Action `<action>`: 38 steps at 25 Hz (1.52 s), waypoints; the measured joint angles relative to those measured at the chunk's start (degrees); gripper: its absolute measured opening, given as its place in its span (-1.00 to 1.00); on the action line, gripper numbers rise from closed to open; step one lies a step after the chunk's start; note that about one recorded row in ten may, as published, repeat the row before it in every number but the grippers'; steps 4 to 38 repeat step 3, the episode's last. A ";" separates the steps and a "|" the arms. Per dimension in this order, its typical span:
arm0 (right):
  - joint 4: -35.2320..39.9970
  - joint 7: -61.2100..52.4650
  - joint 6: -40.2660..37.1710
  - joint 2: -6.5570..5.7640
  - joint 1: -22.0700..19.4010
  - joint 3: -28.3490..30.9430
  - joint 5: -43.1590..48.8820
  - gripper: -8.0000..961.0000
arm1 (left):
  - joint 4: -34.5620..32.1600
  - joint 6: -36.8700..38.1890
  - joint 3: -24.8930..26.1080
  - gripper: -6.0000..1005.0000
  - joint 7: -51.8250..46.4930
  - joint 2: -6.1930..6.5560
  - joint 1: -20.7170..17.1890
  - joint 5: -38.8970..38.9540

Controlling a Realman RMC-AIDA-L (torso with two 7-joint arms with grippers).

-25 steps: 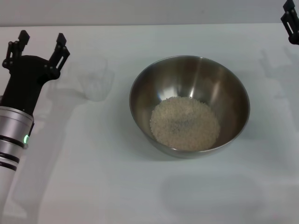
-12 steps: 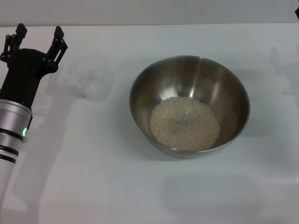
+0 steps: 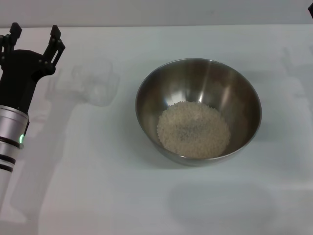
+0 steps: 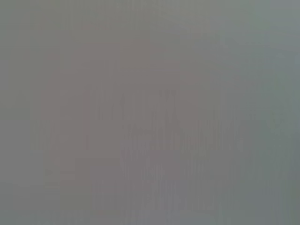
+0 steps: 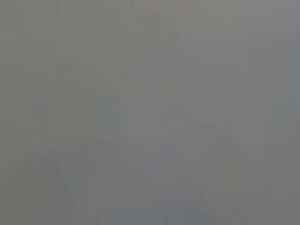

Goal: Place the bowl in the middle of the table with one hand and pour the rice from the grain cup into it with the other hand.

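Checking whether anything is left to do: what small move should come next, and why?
Probably just ease the left end effector farther from the grain cup. It is open and empty, the cup stands released on the table, and the rice lies in the centred bowl.

Both wrist views blank grey, nothing discernible. Right gripper (image 3: 311,12) cut off at head-view corner.

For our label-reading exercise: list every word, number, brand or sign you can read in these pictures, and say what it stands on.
None can be read.
The bowl, grain cup and table bear no visible text.
The left gripper shows no lettering; both wrist views show nothing.
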State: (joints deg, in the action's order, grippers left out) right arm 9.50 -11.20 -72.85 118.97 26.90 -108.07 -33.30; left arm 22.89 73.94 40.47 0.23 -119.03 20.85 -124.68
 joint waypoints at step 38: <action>0.00 0.13 -0.65 -0.08 0.21 1.01 0.02 0.57 | -0.81 1.19 -0.08 0.72 0.00 0.03 0.09 -0.29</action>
